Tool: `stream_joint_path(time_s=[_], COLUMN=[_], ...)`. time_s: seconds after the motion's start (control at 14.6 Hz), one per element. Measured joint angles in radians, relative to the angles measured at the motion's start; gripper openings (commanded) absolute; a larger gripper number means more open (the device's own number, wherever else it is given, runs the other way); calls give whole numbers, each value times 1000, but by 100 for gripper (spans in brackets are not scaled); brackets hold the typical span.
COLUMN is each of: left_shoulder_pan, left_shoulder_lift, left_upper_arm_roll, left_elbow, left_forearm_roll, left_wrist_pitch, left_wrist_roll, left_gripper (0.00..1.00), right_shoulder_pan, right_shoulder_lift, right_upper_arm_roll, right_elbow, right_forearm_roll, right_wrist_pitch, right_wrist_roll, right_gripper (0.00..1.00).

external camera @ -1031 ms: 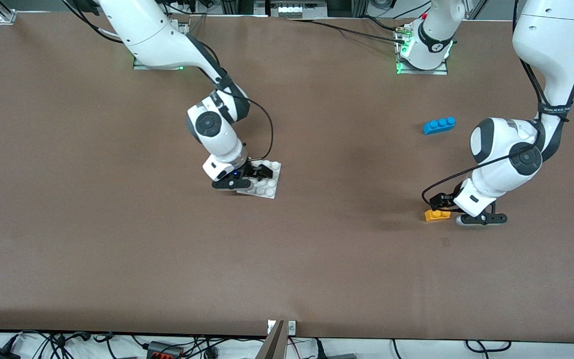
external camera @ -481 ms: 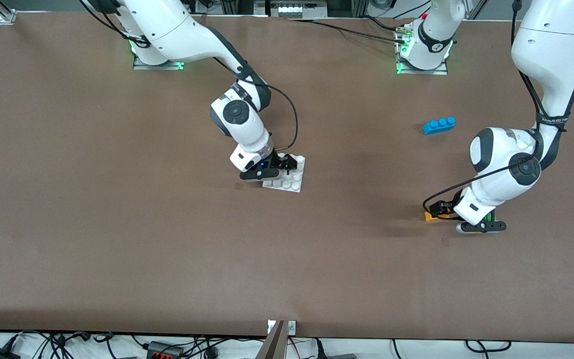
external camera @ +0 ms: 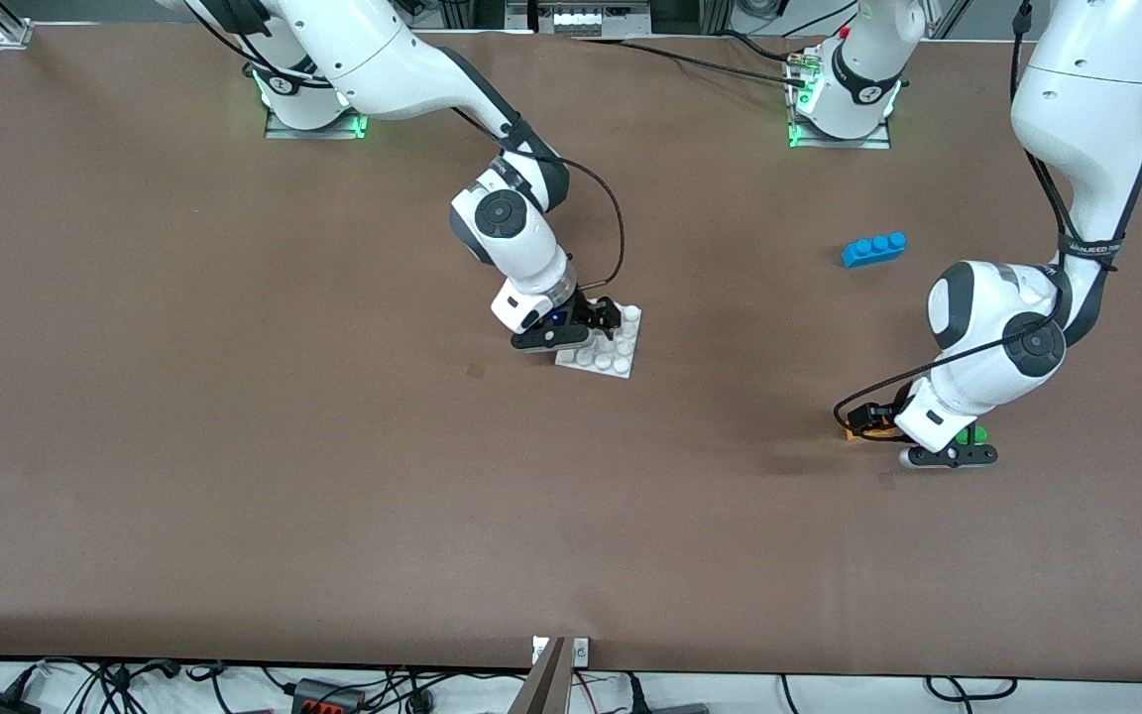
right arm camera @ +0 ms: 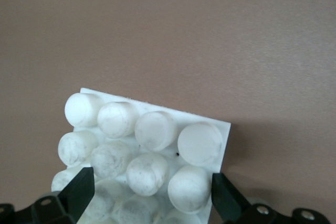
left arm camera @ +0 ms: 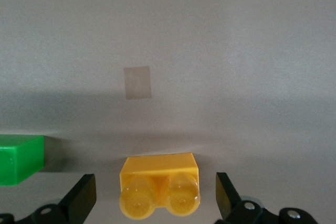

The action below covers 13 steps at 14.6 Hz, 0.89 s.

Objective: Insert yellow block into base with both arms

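Note:
The yellow block (left arm camera: 159, 187) lies on the table, studs toward the wrist camera, between the open fingers of my left gripper (left arm camera: 156, 203), with a gap on each side. In the front view the block (external camera: 856, 432) is mostly hidden under the left gripper (external camera: 873, 424). My right gripper (external camera: 599, 319) is open around the white studded base (external camera: 613, 355) near the table's middle. In the right wrist view the base (right arm camera: 152, 129) fills the space between the fingers of the right gripper (right arm camera: 152, 195).
A green two-stud brick (external camera: 972, 434) lies right beside the left gripper, and it also shows in the left wrist view (left arm camera: 18, 158). A blue three-stud brick (external camera: 873, 249) lies farther from the front camera than the yellow block. Cables run along the table's near edge.
My right gripper has moved the base toward the left arm's end of the table. My left gripper has come down around the yellow block, which has become mostly hidden in the front view.

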Motion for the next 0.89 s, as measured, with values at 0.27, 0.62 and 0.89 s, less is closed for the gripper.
stream_joint_path(time_s=[0.27,0.62,0.89], left_shoulder_pan=[0,-1,-1], left_shoulder_lift=[16,23,25], left_upper_arm_roll=[0,0,0], left_elbow=[0,0,0], left_forearm_roll=[0,0,0], left_wrist_pitch=[9,15,15], left_wrist_roll=[0,0,0], left_gripper=[100,100,94], right_shoulder_pan=[1,-17,-74], right_shoulder_lift=[0,-74,-234], right_upper_arm_roll=[0,-15,-33], right_elbow=[14,57,64], right_forearm_roll=[0,0,-7], right_wrist_pitch=[-3,-252,-548], right_wrist_roll=[0,0,-89], right_gripper=[100,100,100])
